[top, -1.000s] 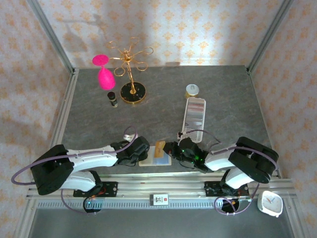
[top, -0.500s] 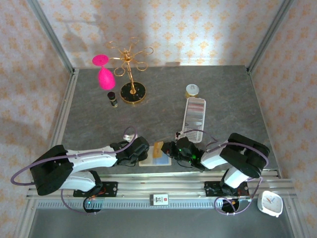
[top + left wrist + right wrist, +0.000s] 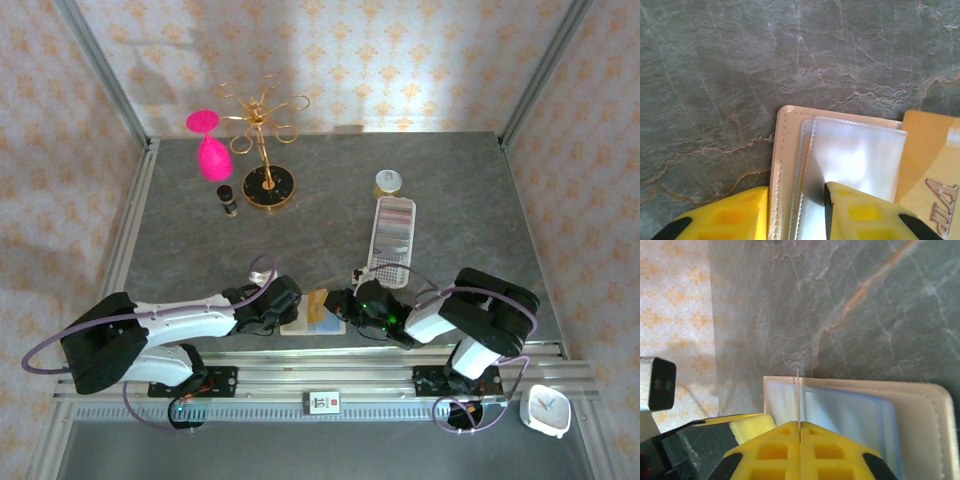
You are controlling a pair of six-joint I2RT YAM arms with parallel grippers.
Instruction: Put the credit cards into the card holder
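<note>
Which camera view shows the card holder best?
The left wrist view: the card holder is close, with its beige edge and clear sleeves sharp. The right wrist view shows its bluish sleeves and stitched cover; the top view shows it very small.

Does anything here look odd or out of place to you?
Mildly: the gold card stands tilted on edge over the open card holder instead of lying flat, apparently pinched in the shut right gripper. Nothing looks spilled or damaged.
</note>
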